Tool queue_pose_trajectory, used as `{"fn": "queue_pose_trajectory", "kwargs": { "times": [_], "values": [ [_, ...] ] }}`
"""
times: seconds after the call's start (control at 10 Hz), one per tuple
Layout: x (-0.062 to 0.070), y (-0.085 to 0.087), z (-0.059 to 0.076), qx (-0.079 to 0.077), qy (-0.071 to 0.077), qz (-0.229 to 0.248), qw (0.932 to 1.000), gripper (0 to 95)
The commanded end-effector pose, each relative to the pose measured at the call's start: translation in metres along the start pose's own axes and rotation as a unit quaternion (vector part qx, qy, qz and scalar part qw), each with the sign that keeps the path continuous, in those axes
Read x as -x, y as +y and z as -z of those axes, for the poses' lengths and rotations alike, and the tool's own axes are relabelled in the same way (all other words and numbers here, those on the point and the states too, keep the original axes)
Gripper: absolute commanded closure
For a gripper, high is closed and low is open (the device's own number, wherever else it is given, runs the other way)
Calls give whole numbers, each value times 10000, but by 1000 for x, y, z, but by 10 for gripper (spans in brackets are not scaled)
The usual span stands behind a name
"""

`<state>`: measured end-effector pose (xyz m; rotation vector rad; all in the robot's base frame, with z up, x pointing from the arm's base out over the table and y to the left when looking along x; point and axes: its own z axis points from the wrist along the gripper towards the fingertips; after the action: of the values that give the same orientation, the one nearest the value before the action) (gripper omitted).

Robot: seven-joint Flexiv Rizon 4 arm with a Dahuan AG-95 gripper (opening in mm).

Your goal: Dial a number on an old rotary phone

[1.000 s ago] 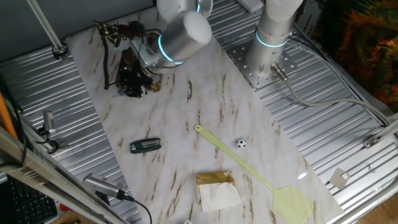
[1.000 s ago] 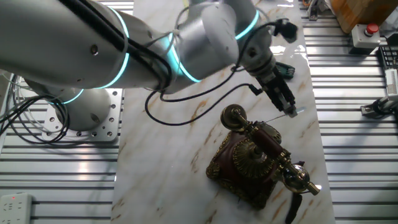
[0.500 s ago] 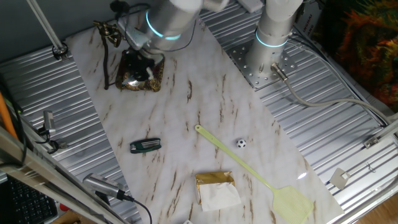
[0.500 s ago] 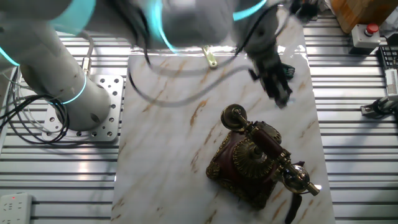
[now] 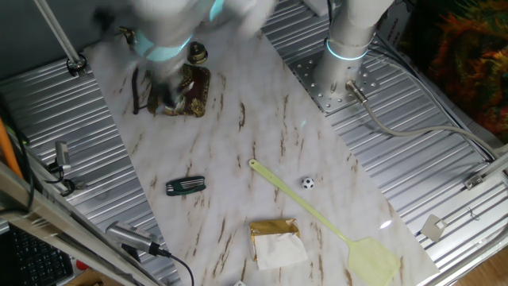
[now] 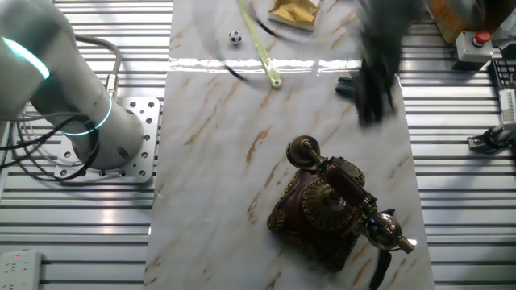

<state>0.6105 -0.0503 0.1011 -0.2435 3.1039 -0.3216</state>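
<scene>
your counter [image 5: 262,119]: white marble-look slab with brown veins, set between ribbed metal panels [image 5: 413,135]. on it: old rotary phone [image 6: 329,204] at one end, handset on its cradle; dark green tool [image 5: 185,186]; yellow fly swatter [image 5: 317,218]; small black-and-white ball [image 5: 307,183]; gold-wrapped packet [image 5: 276,241]. gripper [image 6: 375,68]: a motion smear near the phone, probably above it; jaws' state, cannot tell.

The arm [image 5: 171,28] was recorded as a heavy motion blur in both fixed views, links indistinct. The base column [image 5: 349,40] stood upright, its ring lit cyan. The gripper [image 6: 375,76] was seen only as a dark smear; jaws' state could not be determined.
</scene>
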Motion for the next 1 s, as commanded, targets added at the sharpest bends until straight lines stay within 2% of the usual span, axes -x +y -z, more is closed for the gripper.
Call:
{"fn": "queue_pose_trajectory", "kwargs": {
  "times": [0.1,0.2,0.3,0.4,0.5,0.6,0.7,0.9,1.0],
  "values": [
    [-28,7,37,653,-265,-951,9930,950],
    [-27,10,35,742,-286,-1017,9916,950],
    [-27,10,34,628,-321,-968,9928,950],
    [-28,13,39,740,-315,-1065,9911,950],
    [-28,13,39,503,-285,-917,9941,950],
    [-28,15,39,599,-344,-984,9928,950],
    [-28,16,38,542,-374,-971,9931,950],
    [-28,18,39,589,-395,-987,9926,950],
    [-28,17,39,499,-372,-940,9936,950]
  ]
}}
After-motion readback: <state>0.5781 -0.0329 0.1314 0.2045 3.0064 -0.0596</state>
